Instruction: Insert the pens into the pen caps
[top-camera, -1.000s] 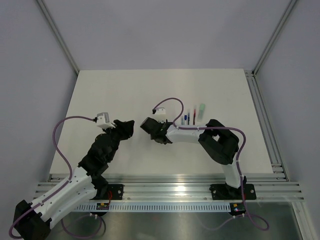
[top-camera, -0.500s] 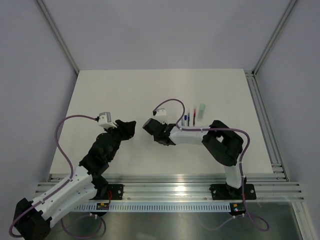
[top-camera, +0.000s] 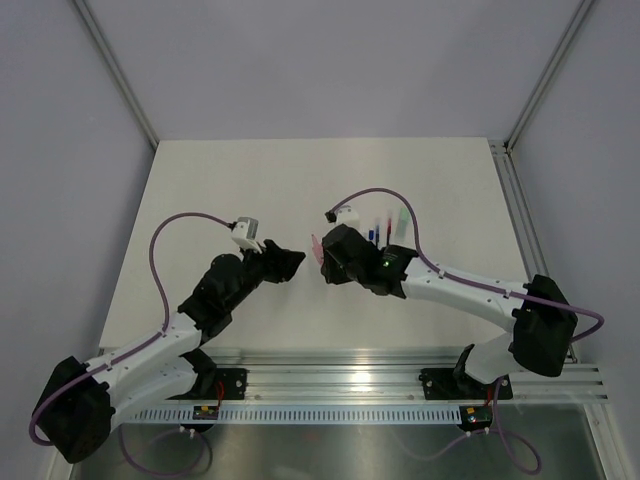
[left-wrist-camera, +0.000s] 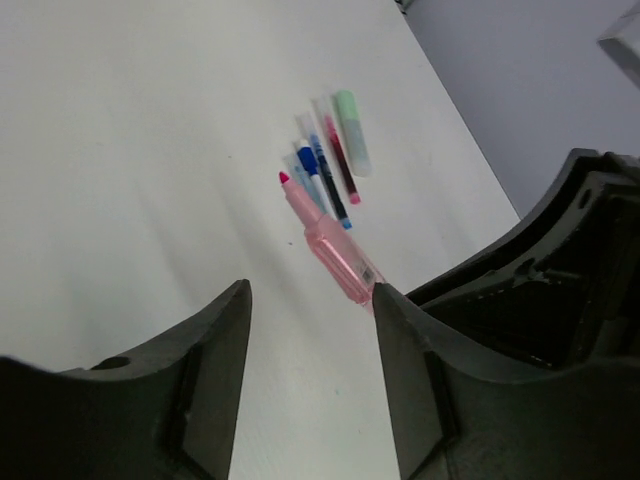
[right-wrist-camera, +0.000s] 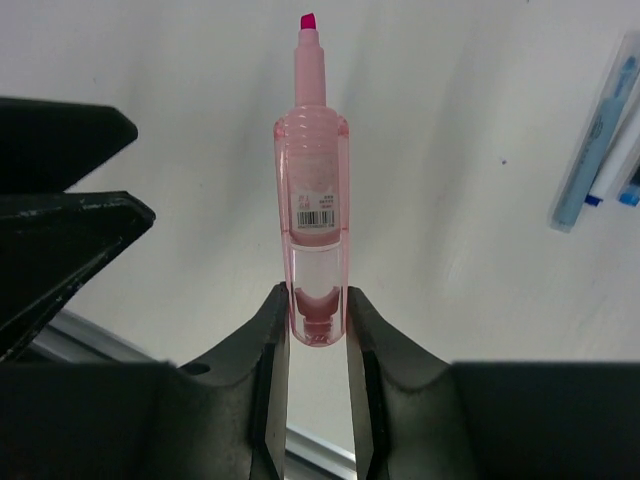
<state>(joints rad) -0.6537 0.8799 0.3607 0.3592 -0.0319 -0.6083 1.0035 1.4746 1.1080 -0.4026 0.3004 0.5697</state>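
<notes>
Left fingers (left-wrist-camera: 215, 370) moved right, open, empty; right fingers (right-wrist-camera: 268, 340) clamp pink pen (right-wrist-camera: 311, 230) tail, tip pointing leftward.

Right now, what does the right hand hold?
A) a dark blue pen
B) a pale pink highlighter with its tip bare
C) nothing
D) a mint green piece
B: the right hand grips the rear end of the pale pink highlighter, whose pink tip points away uncapped.
</notes>
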